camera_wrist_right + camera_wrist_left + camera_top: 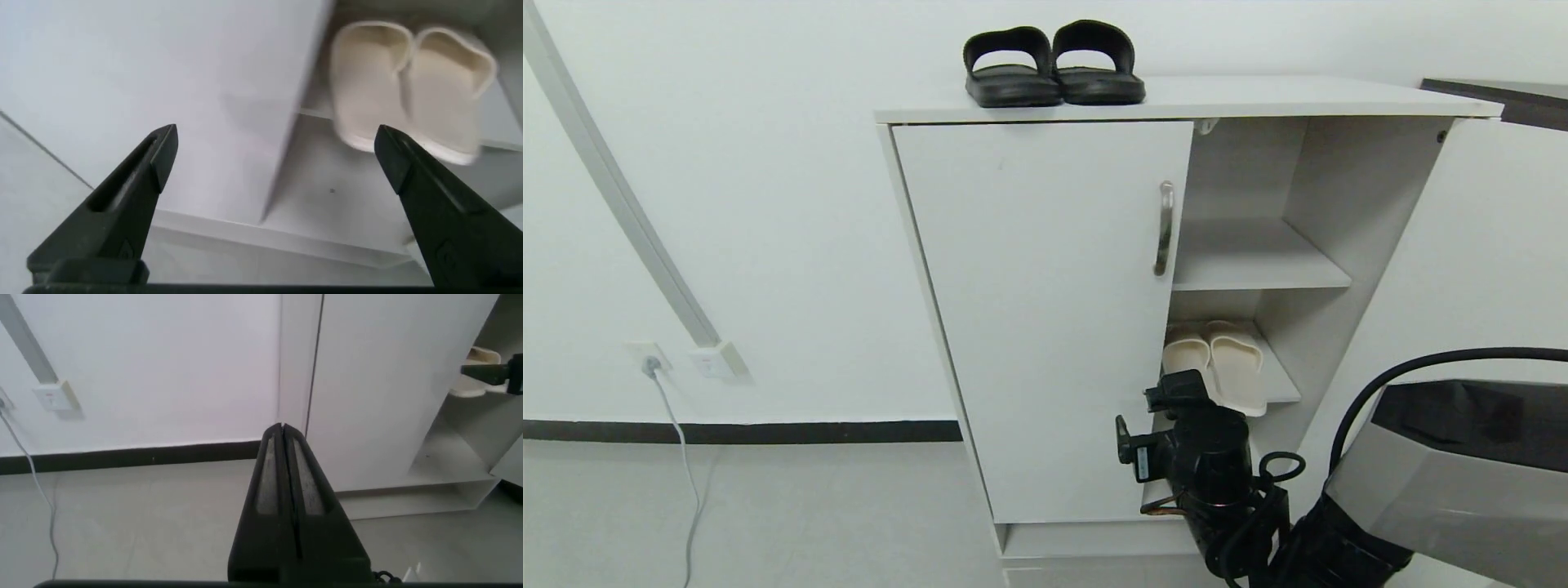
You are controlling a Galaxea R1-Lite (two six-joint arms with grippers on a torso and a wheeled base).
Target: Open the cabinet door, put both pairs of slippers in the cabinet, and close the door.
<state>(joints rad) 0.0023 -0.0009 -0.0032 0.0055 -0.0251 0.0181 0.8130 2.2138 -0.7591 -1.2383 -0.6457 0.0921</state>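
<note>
- Cabinet (1045, 327): left door shut, right door (1486, 245) swung open toward 3 o'clock. The right bay is exposed.
- White slippers (1217, 363) lie on the lower shelf in the open bay, side by side and touching, with their outer ends hanging a little over the shelf edge. That pair looks done.
- Black slippers (1054, 65) sit on the cabinet top (1298, 94), above the shut door and near the front edge. They are side by side and touching. This pair is not yet put away.
- Right tool (1176, 392) hangs low at the mouth of the bay, just beside the white pair. In the wrist view the right tool (274, 139) has its jaws spread wide with nothing between them, and the white slippers (413, 82) lie just past one jaw.
- Left tool (282, 437) has its jaws pressed together and holds nothing. It is low over the floor and faces the shut door.

Key relation: in the head view, the black pair lies at about 11 o'clock from the right tool, high above it and well apart. Each slipper's long axis runs front to back across the top, on the 12–6 line. I cannot tell which end is the toe.

Judgement: the right arm is nearer and already spread wide, so it is the likely one to fetch the black pair. It must rise the full height of the cabinet and swing toward 9 o'clock. Closing across the short width or on a strap should suit. Risk: clipping the top's front edge on the way up.
</note>
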